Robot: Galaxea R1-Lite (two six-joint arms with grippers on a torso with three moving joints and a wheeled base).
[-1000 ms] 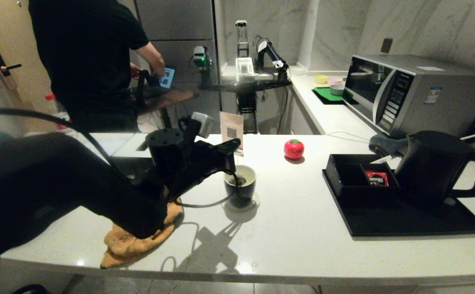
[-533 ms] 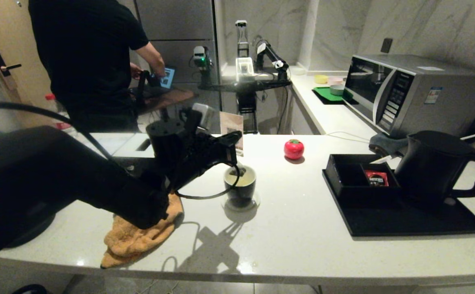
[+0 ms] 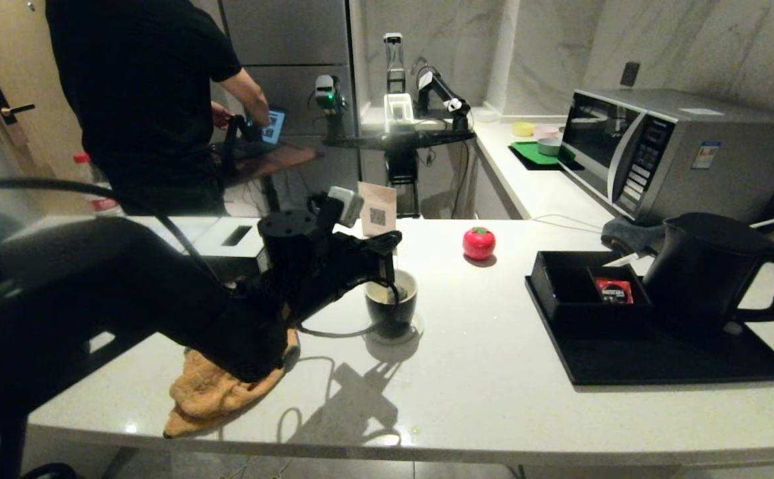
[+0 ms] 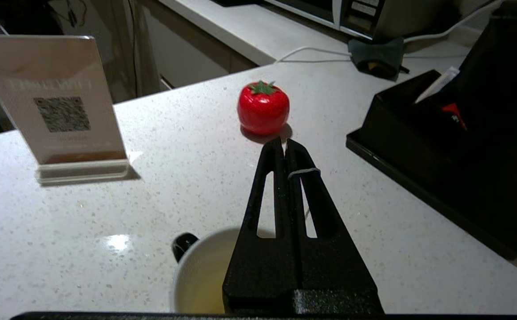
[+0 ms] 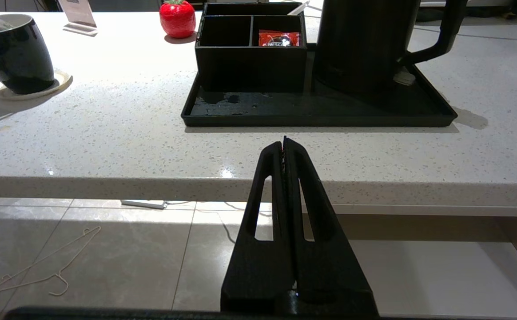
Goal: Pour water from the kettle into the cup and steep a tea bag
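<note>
the cup (image 3: 391, 305), black outside and white inside, held pale yellowish water (image 4: 200, 289). the left gripper (image 3: 387, 256) hung just above the cup, fingers clenched on a thin string (image 4: 304, 171); the tea bag itself could not be made out. right of the cup, well apart, a black tray (image 3: 659, 362) carried the kettle (image 3: 709, 273) and a box (image 3: 583, 286) with a red sachet (image 3: 613, 291). bare counter lay between. the right gripper (image 5: 284, 144) was clenched on nothing, in front of the counter edge.
</note>
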